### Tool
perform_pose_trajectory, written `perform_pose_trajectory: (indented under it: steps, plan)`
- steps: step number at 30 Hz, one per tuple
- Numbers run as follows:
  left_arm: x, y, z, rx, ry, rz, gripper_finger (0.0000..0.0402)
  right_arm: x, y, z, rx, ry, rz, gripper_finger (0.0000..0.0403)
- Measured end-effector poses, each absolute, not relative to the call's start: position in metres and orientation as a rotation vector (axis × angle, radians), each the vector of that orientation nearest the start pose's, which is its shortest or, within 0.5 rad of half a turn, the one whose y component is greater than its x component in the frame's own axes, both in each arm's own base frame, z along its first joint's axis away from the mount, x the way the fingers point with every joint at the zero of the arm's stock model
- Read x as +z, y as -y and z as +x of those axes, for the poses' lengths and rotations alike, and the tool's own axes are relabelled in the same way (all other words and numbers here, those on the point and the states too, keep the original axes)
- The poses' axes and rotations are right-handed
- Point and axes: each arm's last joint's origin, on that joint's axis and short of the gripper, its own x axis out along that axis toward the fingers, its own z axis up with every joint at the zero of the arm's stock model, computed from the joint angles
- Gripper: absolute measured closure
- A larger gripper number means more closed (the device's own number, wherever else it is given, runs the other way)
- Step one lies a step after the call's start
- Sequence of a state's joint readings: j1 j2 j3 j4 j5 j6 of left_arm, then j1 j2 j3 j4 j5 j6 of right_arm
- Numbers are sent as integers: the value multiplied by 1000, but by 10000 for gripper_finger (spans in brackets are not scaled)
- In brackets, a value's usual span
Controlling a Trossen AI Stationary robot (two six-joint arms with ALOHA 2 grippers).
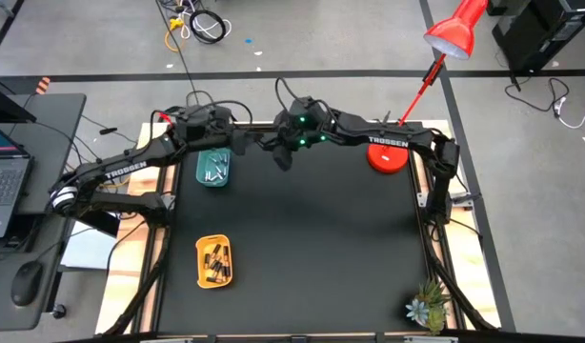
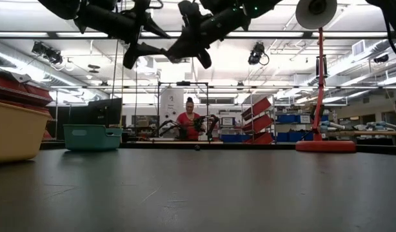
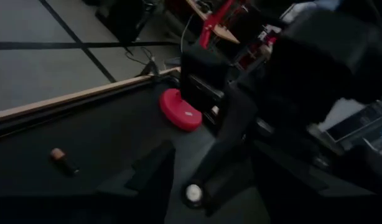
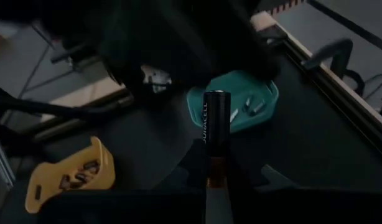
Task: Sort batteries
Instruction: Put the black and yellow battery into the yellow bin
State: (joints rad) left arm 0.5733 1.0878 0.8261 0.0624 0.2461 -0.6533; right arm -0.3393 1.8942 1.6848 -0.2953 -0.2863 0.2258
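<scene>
My right gripper point(image 1: 285, 160) hangs high over the far middle of the table, shut on one battery point(image 4: 216, 124) with a black body and a copper end. My left gripper point(image 1: 243, 143) is close on its left, raised beside the teal tray point(image 1: 213, 168), its fingers apart and nothing between them. The teal tray holds a few silvery batteries point(image 4: 252, 106). The yellow tray point(image 1: 214, 260) at the near left holds several dark batteries. One dark, copper-tipped battery point(image 3: 63, 160) lies on its side on the black table near the far edge. My right gripper pinches the battery's copper end point(image 4: 214, 177) between its two fingers. The battery sticks out beyond the fingertips in line with them, its black end point(image 4: 216, 96) farthest out. The fingers slant down toward the table's left. The battery is lifted clear of the table.
A red lamp base point(image 1: 388, 157) with its pole stands at the far right. A small potted plant point(image 1: 428, 307) sits at the near right corner. The black mat point(image 1: 312, 248) lies bare between the trays and the plant. A person sits in the room beyond the table.
</scene>
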Motion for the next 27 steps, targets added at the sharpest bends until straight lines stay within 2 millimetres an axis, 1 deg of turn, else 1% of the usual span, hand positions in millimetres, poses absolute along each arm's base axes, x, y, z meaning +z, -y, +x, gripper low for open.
perform_pose_trajectory:
  steps: [5,10,12,13,15,17,18,22,27]
  plan:
    - [309,-122,214,410,-89,-706,179,319,135,421,-116,-432,375,369]
    - [309,-120,215,448,-75,-717,184,323,131,424,-140,-391,361,369]
    - [309,-119,216,452,-79,-715,207,323,131,424,-152,-384,356,369]
    - [308,-119,216,454,-82,-716,226,323,130,425,-157,-383,354,369]
    - [307,-119,215,456,-96,-720,283,323,130,425,-159,-383,355,362]
    - [307,-119,215,454,-106,-708,351,322,130,425,-160,-386,358,353]
    - [307,-118,215,449,-113,-708,356,322,130,425,-162,-387,361,347]
    - [307,-119,215,455,-115,-706,356,322,130,425,-165,-386,368,320]
    - [301,-118,211,491,-176,-716,356,319,130,424,-161,-417,366,280]
